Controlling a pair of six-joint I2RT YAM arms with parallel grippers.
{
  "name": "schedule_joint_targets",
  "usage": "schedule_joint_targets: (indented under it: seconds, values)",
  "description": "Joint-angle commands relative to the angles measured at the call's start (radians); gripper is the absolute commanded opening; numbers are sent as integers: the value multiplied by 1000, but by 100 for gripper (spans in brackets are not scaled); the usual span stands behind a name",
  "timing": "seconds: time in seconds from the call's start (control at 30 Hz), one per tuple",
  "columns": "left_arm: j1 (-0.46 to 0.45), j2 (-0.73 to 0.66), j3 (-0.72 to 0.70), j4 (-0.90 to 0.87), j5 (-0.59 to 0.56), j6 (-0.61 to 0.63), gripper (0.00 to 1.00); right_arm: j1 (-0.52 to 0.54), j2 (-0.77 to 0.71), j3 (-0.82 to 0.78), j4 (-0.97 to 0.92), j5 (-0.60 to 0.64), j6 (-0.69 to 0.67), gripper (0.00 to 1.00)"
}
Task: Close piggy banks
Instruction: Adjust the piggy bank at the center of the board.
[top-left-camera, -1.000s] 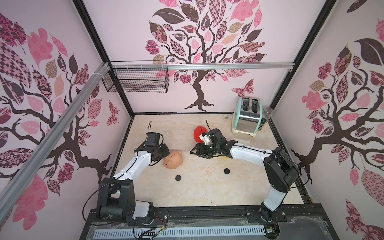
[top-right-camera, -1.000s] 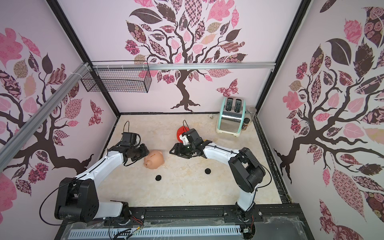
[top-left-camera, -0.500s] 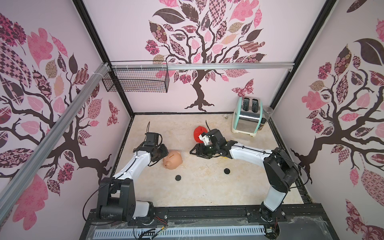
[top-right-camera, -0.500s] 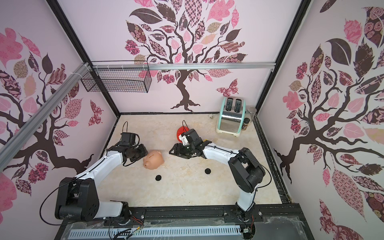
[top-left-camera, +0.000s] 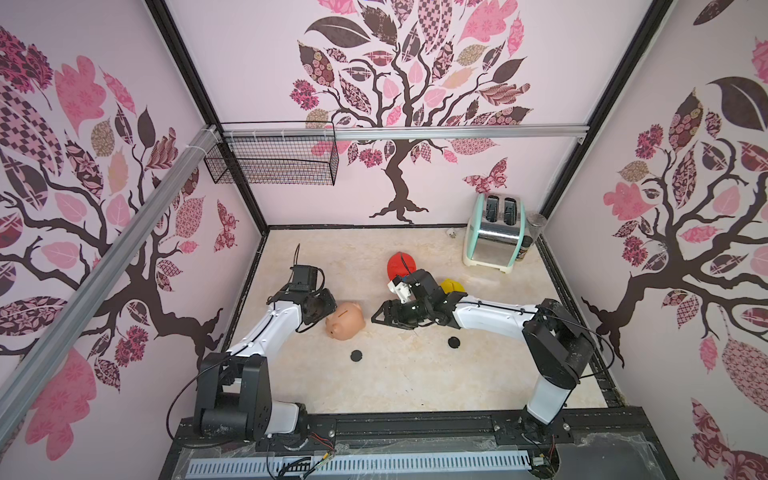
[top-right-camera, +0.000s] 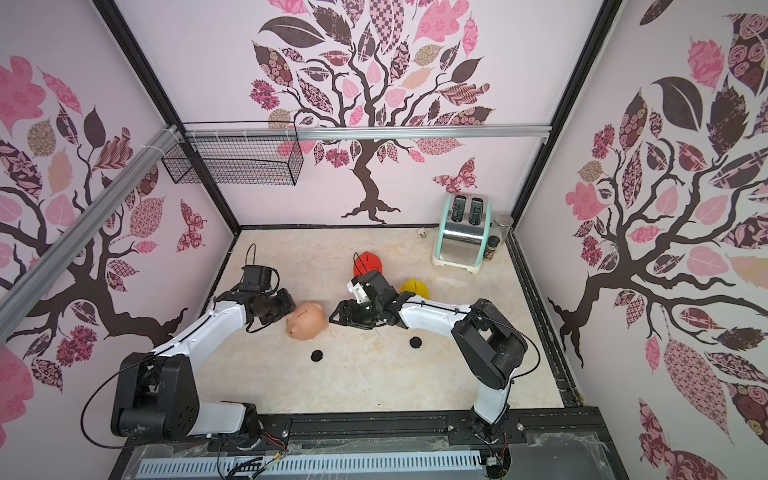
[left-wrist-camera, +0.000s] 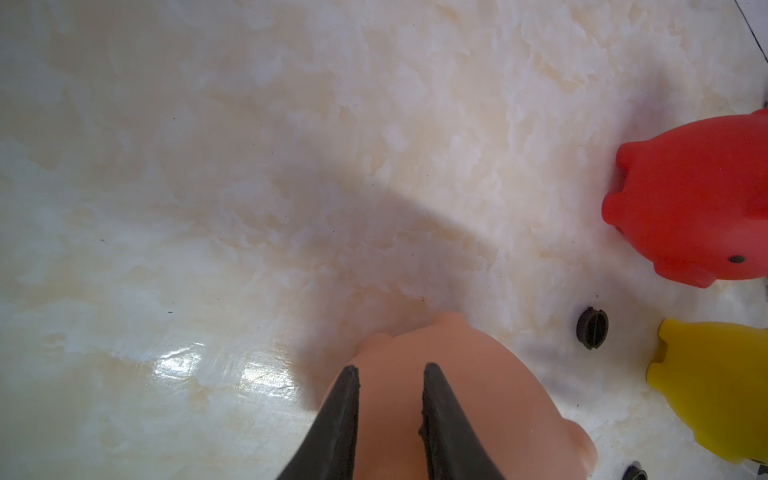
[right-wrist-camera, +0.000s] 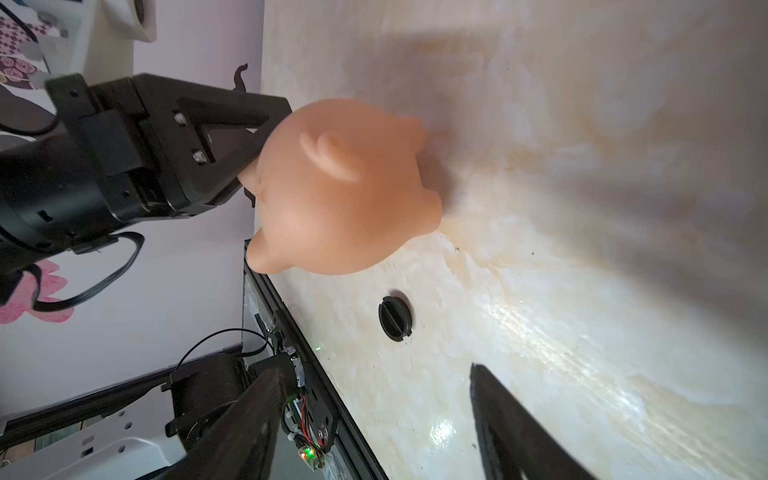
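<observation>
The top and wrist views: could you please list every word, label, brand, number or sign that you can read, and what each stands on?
No text can be read in any view.
Small jar beside the toaster: it has a label, too small to read.
Peach piggy bank, red piggy bank, yellow piggy bank and the toaster: no lettering visible.

Smooth plastic peach pig (left-wrist-camera: 490, 395) on glossy marbled tabletop (left-wrist-camera: 208, 208).

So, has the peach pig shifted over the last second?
No. In a top view the peach pig sits where it was, facing the same way, with the same gap to the black plug disc that lies between it and the robot's base.
</observation>
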Motion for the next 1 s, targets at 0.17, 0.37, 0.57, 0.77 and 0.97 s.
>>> schedule_joint_targets:
  seconds: [0.17,0.37,0.57,0.77,0.97]
  values:
    - [2,12,10,-29,2,-8,31,73,9,27,23,45,-80,79]
    - [2,16,12,-34,6,-8,31,113,37,49,34,62,-112,82]
    - [2,18,12,-36,8,-8,32,137,69,71,52,89,-125,83]
    - [2,20,13,-38,10,-11,32,151,122,112,52,113,-135,83]
    - [2,19,16,-48,13,-13,32,153,184,155,60,146,-130,76]
